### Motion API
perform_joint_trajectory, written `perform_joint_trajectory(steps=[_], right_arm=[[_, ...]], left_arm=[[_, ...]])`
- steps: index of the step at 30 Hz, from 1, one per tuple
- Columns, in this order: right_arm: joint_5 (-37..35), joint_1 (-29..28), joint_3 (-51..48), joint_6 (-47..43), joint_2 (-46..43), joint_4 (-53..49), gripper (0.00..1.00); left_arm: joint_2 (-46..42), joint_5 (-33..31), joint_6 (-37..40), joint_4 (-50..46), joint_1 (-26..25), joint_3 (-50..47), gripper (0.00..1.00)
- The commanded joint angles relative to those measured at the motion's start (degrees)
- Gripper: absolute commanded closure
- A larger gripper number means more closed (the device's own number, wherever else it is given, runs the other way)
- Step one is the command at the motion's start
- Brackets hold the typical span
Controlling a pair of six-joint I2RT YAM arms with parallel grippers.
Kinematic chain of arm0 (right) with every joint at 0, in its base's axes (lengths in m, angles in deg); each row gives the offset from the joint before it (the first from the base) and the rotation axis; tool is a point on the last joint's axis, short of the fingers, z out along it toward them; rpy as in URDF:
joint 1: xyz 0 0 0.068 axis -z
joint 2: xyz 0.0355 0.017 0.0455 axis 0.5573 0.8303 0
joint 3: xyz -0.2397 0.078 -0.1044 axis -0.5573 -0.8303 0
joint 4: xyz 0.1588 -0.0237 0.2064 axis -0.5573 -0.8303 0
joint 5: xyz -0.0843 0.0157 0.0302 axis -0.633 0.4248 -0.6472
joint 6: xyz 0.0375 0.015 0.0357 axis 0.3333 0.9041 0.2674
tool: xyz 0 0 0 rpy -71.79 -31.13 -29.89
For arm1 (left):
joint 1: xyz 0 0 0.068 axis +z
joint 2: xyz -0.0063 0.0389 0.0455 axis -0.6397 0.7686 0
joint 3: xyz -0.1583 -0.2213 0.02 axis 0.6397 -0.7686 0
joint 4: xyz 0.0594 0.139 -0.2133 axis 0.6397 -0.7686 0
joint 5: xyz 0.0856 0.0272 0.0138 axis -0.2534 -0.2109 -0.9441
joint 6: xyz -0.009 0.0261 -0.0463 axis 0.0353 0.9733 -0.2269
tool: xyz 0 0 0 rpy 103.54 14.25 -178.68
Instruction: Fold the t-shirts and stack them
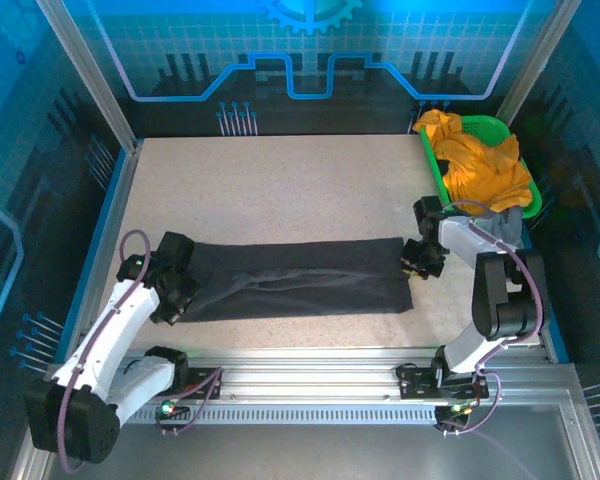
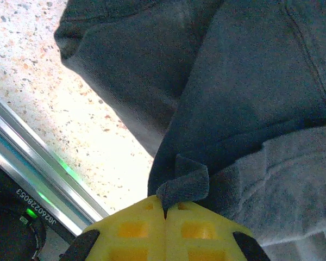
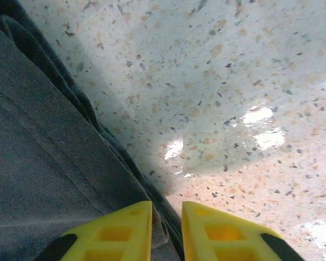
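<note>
A dark charcoal t-shirt [image 1: 300,275] lies on the table as a long folded strip running left to right. At its left end my left gripper [image 1: 170,295] is shut on a pinch of cloth; in the left wrist view the yellow jaws of this gripper [image 2: 165,209] meet on a curled tab of the shirt [image 2: 250,81]. At the strip's right end my right gripper [image 1: 418,262] stands slightly open. In the right wrist view the right gripper [image 3: 167,217] has a gap between its jaws, and the hem of the shirt [image 3: 43,163] runs loosely through it.
A green basket [image 1: 435,165] stands at the back right, holding a mustard-orange shirt [image 1: 480,165] with a lighter grey shirt [image 1: 500,225] hanging over its near side. A metal rail [image 1: 310,375] runs along the table's front edge. Bare speckled tabletop [image 1: 280,190] stretches behind the strip.
</note>
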Motion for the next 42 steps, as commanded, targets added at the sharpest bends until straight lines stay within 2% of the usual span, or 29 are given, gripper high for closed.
perform_joint_trajectory(steps=[1,6,12,16,17,20,22,24,27,29,34,39,42], right_arm=[[-3.2,-1.1,2.2,0.9,-2.8,-2.7,0.74],[-5.1,-3.2,5.1,0.9,-3.0,-3.6,0.71],[-4.3,-8.2,7.5,0.8,-2.3,-2.5,0.71],[-0.2,-9.4,6.8,1.5,0.1,-0.4,0.73],[0.2,-9.7,6.7,1.7,0.7,0.3,0.73],[1.7,-10.0,7.5,1.8,3.1,1.4,0.73],[2.8,-10.2,8.7,1.9,4.8,1.5,0.73],[3.7,-10.4,9.8,1.9,6.2,1.8,0.73],[5.3,-10.4,11.3,3.0,9.1,1.4,0.73],[5.5,-10.4,12.1,3.8,10.9,1.3,0.73],[2.6,-10.2,15.4,5.2,15.5,-1.3,0.72],[0.8,-9.4,19.2,5.9,19.7,-4.2,0.72],[-0.6,-8.3,22.1,6.3,22.7,-7.3,0.72]], left_arm=[[-1.2,0.7,-3.8,-4.7,-2.9,1.7,1.00],[-1.1,-0.5,-4.1,-3.3,-3.7,0.0,1.00],[4.3,-2.5,-1.9,4.9,-3.7,-1.8,1.00],[9.1,-2.7,-1.4,9.5,-3.7,-2.3,1.00],[10.2,-2.2,-1.3,10.3,-3.7,-2.4,0.97],[11.7,-1.8,0.2,11.8,-3.4,-1.1,0.69],[11.9,-2.2,2.3,12.1,-2.3,1.5,0.57],[12.5,-1.6,4.9,12.9,0.8,4.2,0.50],[14.8,2.3,9.1,16.5,8.7,6.8,0.44],[17.2,4.6,11.4,19.0,13.6,8.6,0.42],[23.7,6.4,14.0,23.3,20.9,12.5,0.41],[33.3,7.6,16.8,28.2,23.0,15.5,0.47],[40.5,6.0,17.4,24.7,23.6,19.0,0.53]])
